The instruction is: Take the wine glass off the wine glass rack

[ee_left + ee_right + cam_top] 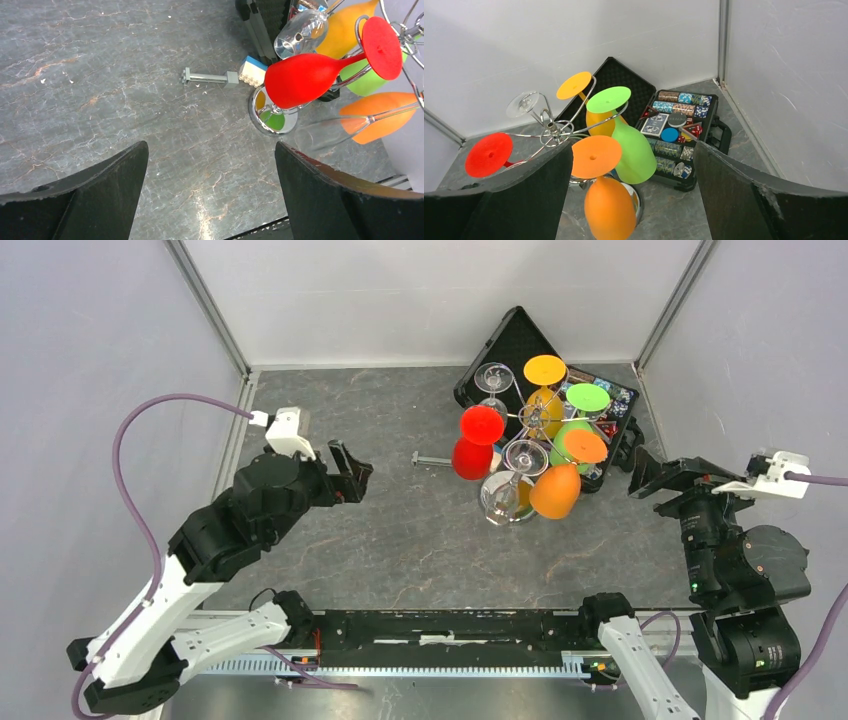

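Left gripper (pixel 352 472), left of centre in the top view: jaws spread wide, nothing in them, well apart from the rack. Red wine glass (pixel 474 443) hangs bowl-down on the left side of the wine glass rack (pixel 537 418), upper right of centre, foot caught in a wire arm. Orange wine glass (pixel 556 490) hangs on the rack's lower right, near the right gripper (pixel 641 472), which is likewise wide open and empty.

Suggest: pinch at the stem, square-on, and slide the foot out along its arm rather than pulling straight. The rack looks light and crowded, so neighbouring glasses may swing or it may tip. Stay off the black case (pixel 515 340) behind.
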You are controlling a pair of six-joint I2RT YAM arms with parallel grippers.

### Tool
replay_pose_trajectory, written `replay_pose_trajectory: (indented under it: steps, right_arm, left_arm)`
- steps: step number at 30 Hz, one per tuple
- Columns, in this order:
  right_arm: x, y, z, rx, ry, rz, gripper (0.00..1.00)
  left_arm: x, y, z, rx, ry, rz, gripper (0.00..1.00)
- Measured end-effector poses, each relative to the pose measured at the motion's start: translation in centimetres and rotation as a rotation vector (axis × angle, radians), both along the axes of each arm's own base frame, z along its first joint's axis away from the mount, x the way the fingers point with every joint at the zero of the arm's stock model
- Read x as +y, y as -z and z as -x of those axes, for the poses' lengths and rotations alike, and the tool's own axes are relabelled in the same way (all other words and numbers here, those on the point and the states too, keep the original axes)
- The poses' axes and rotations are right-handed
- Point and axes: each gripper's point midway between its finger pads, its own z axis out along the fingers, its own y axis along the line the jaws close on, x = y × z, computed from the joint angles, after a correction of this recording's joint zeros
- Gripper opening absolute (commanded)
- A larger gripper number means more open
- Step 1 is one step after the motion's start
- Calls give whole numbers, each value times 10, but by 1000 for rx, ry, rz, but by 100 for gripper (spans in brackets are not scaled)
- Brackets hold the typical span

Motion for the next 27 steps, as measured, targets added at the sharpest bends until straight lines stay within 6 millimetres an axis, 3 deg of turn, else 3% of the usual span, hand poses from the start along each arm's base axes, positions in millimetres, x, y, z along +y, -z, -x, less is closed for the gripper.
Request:
replay_pose_trajectory:
  steps: [5,15,19,22,27]
  right_arm:
    - [5,2,-1,8,-29,9,94]
    - [18,-6,-9,-34,-93,3,93]
    - [30,-11,-24,-49,-146,-15,92]
    - [40,-3,-36,-46,-189,-34,92]
    - [56,13,-53,-21,-261,-67,92]
  left_arm:
    - [5,-10,10,-33,38,22,100]
    - [-28,-42,33,-164,286,149,100]
    - [-52,-57,39,-180,387,233,100]
    - [-78,-64,40,-151,460,328,97]
    - [-128,-50,21,-16,492,450,91]
